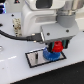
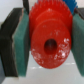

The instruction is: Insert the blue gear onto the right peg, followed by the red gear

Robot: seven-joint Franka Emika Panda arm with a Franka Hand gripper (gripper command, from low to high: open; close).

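Gripper (image 1: pixel 58 49) clamps the round red plastic toothed gear (image 2: pixel 48 40); centre its hub hole over the flat blue plastic gear (image 1: pixel 50 54), then lower straight.

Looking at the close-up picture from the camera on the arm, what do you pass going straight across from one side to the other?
Teal finger pad → red gear, with its centre hole in the middle → second teal finger pad. The gripper is shut on the gear.
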